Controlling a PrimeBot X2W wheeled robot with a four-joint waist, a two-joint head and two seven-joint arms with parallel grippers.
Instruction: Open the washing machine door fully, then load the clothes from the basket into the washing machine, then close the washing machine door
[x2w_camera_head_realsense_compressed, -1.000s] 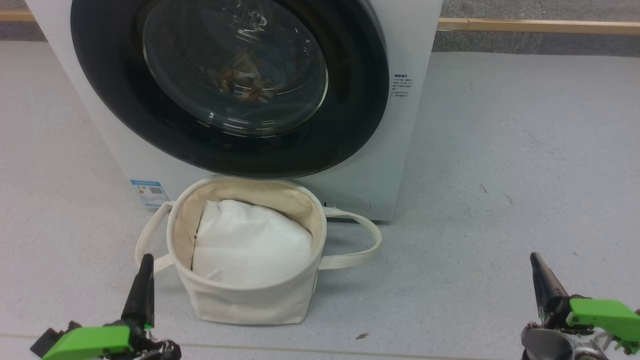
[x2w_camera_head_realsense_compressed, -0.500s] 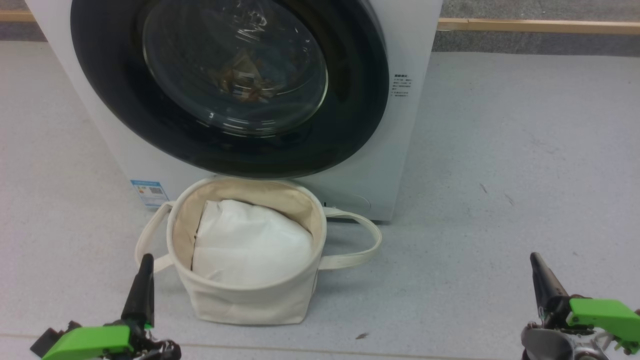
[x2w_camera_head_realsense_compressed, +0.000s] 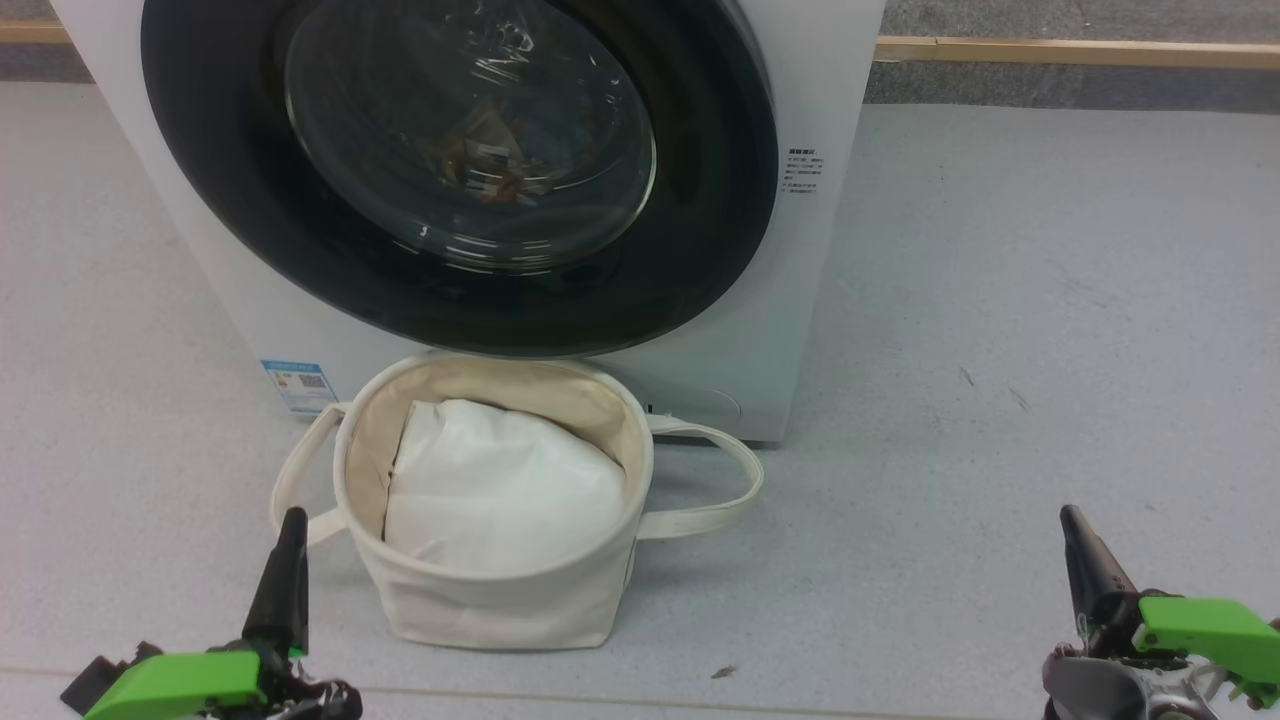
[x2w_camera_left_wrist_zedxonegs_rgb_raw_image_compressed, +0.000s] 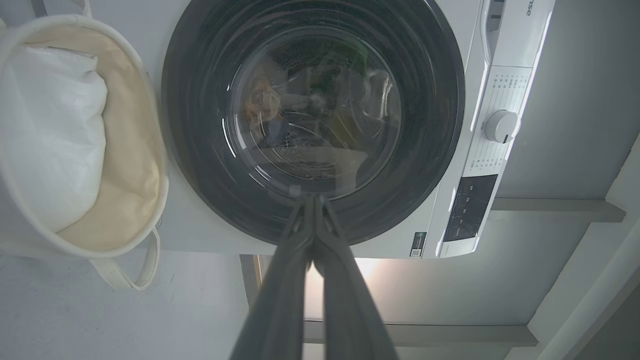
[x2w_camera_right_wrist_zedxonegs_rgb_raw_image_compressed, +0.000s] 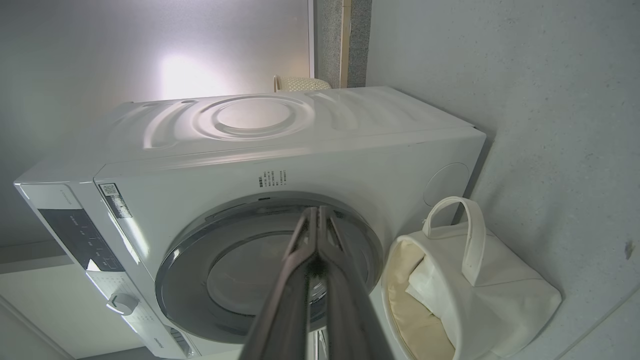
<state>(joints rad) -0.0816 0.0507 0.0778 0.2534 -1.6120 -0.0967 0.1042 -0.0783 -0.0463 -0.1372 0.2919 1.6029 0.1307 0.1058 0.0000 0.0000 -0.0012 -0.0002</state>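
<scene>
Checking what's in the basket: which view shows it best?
Head view: the basket stands whole, seen from above, a white lump inside. The left wrist view crops it at the edge; the right wrist view sees it sideways, its inside partly hidden.

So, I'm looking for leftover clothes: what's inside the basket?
A white lump, cushion-like, fills most of the basket. Anything beneath the lump is covered, so I cannot tell.

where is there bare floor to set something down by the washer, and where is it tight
Widest bare floor: right of the washing machine, from the wooden strip down to the right gripper. A narrower patch lies left of it, ahead of the left gripper. Crowded: the basket stands close below the washing machine door, its handles looping sideways.
</scene>
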